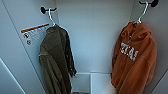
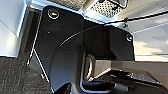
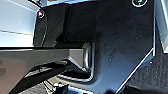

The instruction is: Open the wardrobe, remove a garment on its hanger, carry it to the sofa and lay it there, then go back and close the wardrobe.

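Observation:
The wardrobe stands open in the head view, its white back wall point(image 1: 100, 37) facing me. At the right hangs the garment point(image 1: 135, 60), a bright orange hoodie with white letters on the chest. Its white hanger point(image 1: 142, 13) hooks over a black peg point(image 1: 150, 3) at the top right. Neither wrist view lets me make out gripper fingers.
A dark olive-green jacket point(image 1: 56, 60) hangs at the left on a white hanger from another black peg point(image 1: 46, 10). A label with an orange stripe point(image 1: 35, 32) is stuck on the left inner wall. Dark carpet point(image 2: 15, 75) lies below, seen in the left wrist view.

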Tool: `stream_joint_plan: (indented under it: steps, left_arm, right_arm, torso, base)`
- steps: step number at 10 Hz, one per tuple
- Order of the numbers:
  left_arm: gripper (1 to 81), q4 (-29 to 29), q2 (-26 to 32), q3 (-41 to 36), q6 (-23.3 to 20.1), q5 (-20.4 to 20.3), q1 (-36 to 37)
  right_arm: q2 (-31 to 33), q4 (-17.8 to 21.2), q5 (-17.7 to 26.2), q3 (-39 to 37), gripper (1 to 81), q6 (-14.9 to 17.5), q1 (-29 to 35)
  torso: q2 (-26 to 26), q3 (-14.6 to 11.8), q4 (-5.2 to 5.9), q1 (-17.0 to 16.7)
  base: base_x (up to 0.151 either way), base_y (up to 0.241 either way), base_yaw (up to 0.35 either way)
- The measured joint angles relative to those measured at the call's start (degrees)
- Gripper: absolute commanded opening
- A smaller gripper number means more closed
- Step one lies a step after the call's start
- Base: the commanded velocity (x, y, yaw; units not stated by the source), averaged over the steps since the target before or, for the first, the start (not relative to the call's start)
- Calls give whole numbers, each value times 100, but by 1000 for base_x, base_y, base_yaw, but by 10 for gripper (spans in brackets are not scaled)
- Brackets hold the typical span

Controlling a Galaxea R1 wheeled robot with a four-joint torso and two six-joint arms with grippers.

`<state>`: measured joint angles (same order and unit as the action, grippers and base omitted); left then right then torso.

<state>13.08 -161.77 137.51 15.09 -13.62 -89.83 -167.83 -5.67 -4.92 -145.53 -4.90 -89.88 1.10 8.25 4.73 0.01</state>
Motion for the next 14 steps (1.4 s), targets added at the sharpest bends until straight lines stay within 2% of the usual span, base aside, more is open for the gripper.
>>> stream_joint_plan:
  steps: [2,7,14]
  left_arm:
    - [811,-5,-110,223,6,0,-2]
    - [811,-5,-636,1337,23,11,28]
    - [811,0,-697,1365,26,11,41]
  right_arm:
    - [-1,0,0,0,811,0,2]
    - [-84,0,5,-11,811,0,5]
    - [-94,0,5,-11,811,0,5]
  torso:
    - [0,0,0,0]
    - [0,0,2,0]
    - [0,0,2,0]
  base:
    - [0,0,0]
    - [0,0,0]
    - [0,0,0]
